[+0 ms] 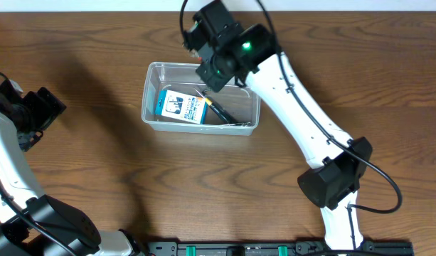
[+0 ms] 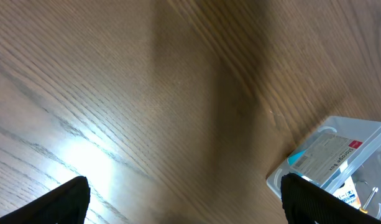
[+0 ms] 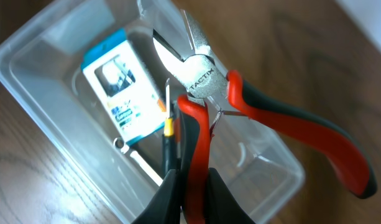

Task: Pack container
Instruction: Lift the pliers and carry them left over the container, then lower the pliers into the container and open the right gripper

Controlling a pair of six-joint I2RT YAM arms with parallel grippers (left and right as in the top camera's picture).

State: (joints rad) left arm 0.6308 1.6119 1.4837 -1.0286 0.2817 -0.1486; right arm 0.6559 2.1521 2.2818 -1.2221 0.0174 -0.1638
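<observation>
Container (image 1: 151,99) of clear, see-through plastic, rectangular, rounded at the corners and rimmed: set on the brown wooden table (image 1: 97,178) about mid-width, toward the far side, directly under the right arm's wrist.

Nearest the right wrist camera: right gripper (image 3: 193,193), black fingers pinched tight on a single handle of the red-and-black-handled steel cutting pliers (image 3: 199,74). Second handle free, splayed out to the right; cutting head slightly parted, pointing away over the bin. Probably a one-handle grip for want of finger span: good enough for carrying, weak against twisting.

Just beyond, inside the container (image 3: 47,43): slim black screwdriver with a yellow collar (image 3: 170,140), lying close beside the clamped handle's line; next to it a thin bare-metal tool (image 3: 131,155) with a small ringed end, too slight to name. Farther in: flat blue-and-white cardboard box (image 3: 122,93), face up on the floor toward the left end. Laid flat and to one side, seemingly to spare room for the longer tools, with some bare floor at the right end. Cannot tell from either view how high above the floor the pliers hang, or whether touching anything.

Farthest off: left gripper (image 1: 43,107) at the table's left side, well apart from the bin, fingers spread wide with nothing between, only bare wood below. Parked clear, by the look of it, leaving the drop to the right arm.

Next, in all likelihood: lowering and letting go over the bare floor, minding the loose handle against the rim.
</observation>
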